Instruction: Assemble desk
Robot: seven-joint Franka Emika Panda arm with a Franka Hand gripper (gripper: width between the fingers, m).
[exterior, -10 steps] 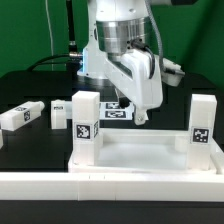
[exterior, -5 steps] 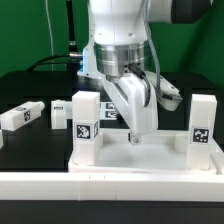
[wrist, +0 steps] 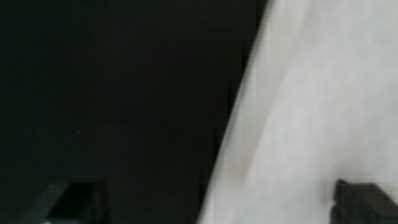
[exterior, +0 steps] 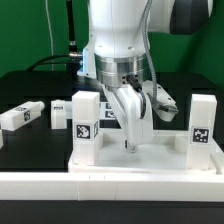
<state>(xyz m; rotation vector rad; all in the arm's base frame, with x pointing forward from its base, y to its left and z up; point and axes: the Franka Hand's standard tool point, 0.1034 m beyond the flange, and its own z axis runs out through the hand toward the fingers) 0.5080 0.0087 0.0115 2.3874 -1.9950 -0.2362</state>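
The white desk top (exterior: 150, 160) lies at the front of the black table. Two tagged white legs stand upright on its near corners, one at the exterior view's left (exterior: 85, 120) and one at its right (exterior: 203, 125). Two more legs (exterior: 21, 115) (exterior: 59, 110) lie loose at the exterior view's left. My gripper (exterior: 132, 143) points down, low over the desk top's far rim. In the wrist view my gripper (wrist: 217, 205) is open and empty. Its dark fingertips (wrist: 71, 205) straddle the edge between the white desk top (wrist: 329, 110) and the black table.
A low white border wall (exterior: 110, 186) runs along the front. The marker board (exterior: 108, 114) lies behind the desk top, partly hidden by the arm. A white camera housing shows on the arm at the exterior view's right.
My gripper has come down and moved slightly to the exterior view's left, from above the marker board to low over the desk top's far rim. The legs and desk top have not moved.
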